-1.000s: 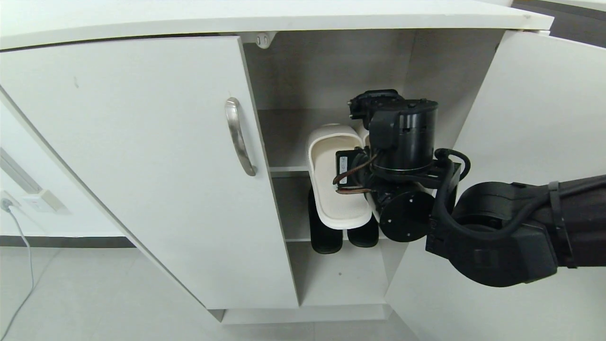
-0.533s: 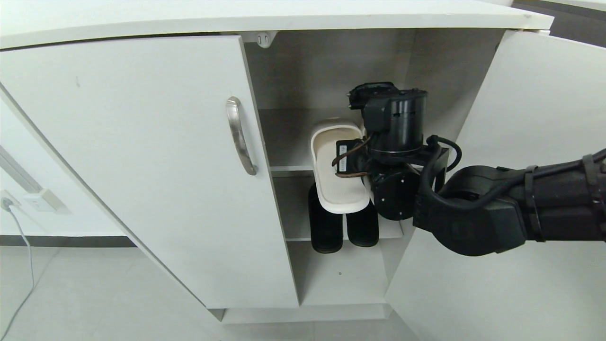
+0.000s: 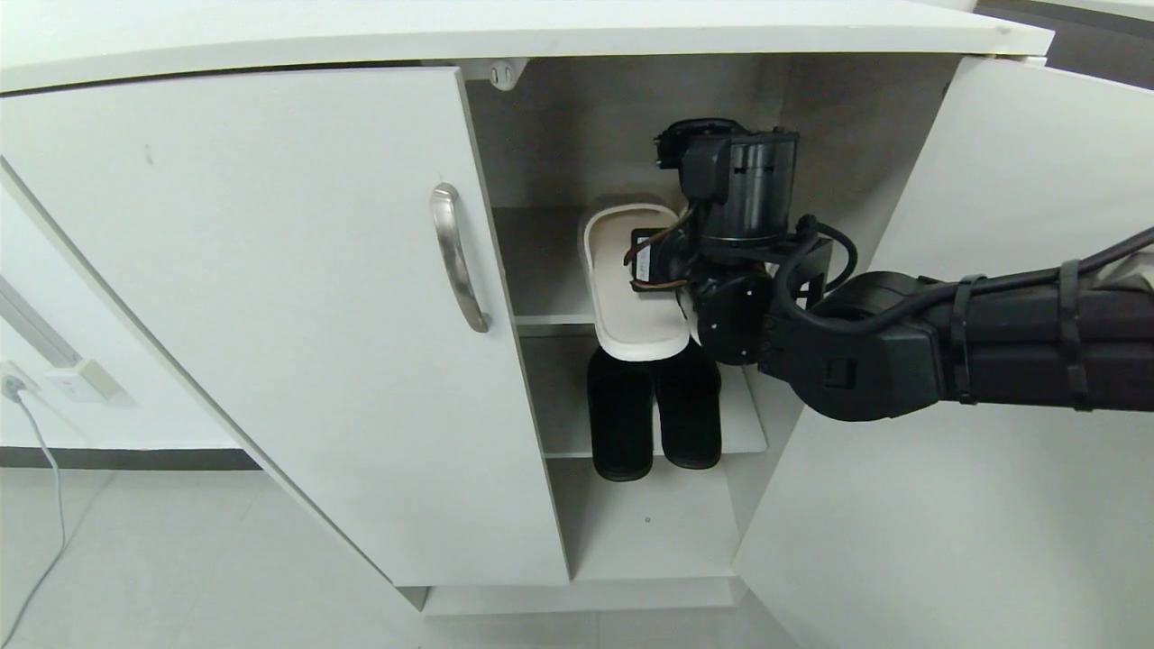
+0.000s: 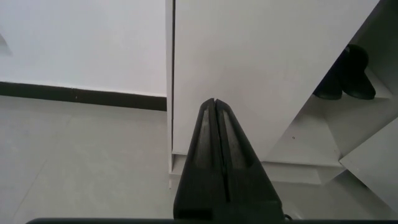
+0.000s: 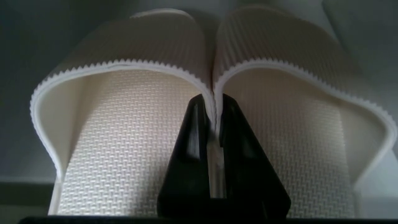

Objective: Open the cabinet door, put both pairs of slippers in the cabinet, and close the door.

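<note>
The white cabinet (image 3: 559, 36) stands with its right door (image 3: 992, 297) swung open and its left door (image 3: 270, 297) shut. A pair of black slippers (image 3: 654, 419) lies on the lower shelf, also seen as black slippers (image 4: 345, 78) from the left wrist. My right gripper (image 5: 213, 134) is shut on the white slippers (image 5: 143, 124), pinching their two inner side walls together. In the head view the white slippers (image 3: 631, 288) hang at the upper shelf's front edge, toes inward. My left gripper (image 4: 214, 109) is shut and holds nothing, low in front of the left door.
The upper shelf (image 3: 541, 270) is bare behind the white pair. A metal handle (image 3: 455, 257) sits on the left door. A wall socket with a cable (image 3: 36, 388) is at the far left, above grey floor (image 3: 180, 559).
My right arm has lifted and pushed the white slippers up and deeper into the cabinet, from over the black pair to the upper shelf level. The left gripper has not moved.
</note>
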You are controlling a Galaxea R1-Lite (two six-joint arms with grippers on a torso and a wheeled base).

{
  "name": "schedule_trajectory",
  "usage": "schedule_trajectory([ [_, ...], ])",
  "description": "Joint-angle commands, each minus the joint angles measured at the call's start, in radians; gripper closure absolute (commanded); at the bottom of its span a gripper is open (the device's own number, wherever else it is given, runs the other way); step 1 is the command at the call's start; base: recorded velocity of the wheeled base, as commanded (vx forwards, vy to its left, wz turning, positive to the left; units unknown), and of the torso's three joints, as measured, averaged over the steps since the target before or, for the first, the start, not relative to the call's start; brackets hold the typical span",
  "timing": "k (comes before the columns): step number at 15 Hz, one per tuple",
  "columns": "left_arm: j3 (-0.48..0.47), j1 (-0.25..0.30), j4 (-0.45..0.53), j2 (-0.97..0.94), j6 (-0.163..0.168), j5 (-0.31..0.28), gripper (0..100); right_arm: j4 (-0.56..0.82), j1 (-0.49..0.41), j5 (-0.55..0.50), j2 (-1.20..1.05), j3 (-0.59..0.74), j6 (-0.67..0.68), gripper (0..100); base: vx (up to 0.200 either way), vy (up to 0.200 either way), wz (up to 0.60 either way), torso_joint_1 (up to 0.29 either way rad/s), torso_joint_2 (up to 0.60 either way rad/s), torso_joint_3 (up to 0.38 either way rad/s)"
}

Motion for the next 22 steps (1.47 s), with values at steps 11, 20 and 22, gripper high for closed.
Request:
schedule_trajectory([
  [11, 0.0, 0.0, 0.0, 0.001, 0.0, 0.002, 100, 0.042, -0.008, 0.001, 0.048, -0.07, -0.007, 0, 0.0, 0.0, 0.0, 0.0, 0.0, 0.0],
  [20, 0.0, 0.0, 0.0, 0.001, -0.003, 0.002, 100, 0.038, 0.084, -0.007, -0.136, 0.149, -0.007, 0, 0.0, 0.0, 0.0, 0.0, 0.0, 0.0],
  [22, 0.0, 0.0, 0.0, 0.001, -0.002, 0.002, 100, 0.033, 0.117, -0.004, -0.234, 0.258, 0.004, 0, 0.0, 0.0, 0.0, 0.0, 0.0, 0.0],
])
